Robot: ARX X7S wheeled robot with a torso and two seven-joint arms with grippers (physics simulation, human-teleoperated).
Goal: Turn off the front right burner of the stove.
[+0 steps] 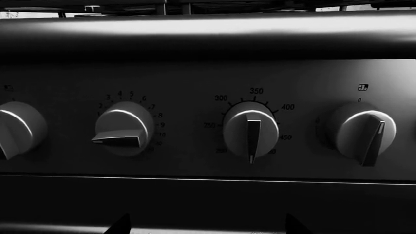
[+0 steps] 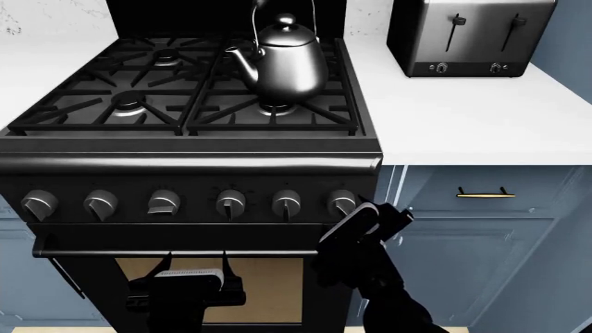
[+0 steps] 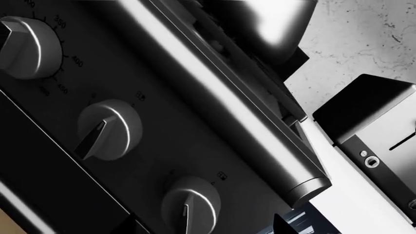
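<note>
Approach step, I judge: my right tool (image 2: 381, 214) sits just beside the stove's (image 2: 185, 166) end knob (image 2: 342, 202), its opening not discernible. Burner (image 2: 276, 108) lies above, under the kettle (image 2: 282, 62). Next I'd grip and turn.

head above stove (image 2: 185, 163), wrists close, sharing its knobs (image 1: 251, 129)

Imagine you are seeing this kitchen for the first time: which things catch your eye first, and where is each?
The shiny metal kettle stands out first, sitting on the stove's right-hand grates over the front right burner. Next comes the steel toaster, on the white counter to the stove's right. Below, the right gripper sits at the rightmost of six silver knobs.
</note>
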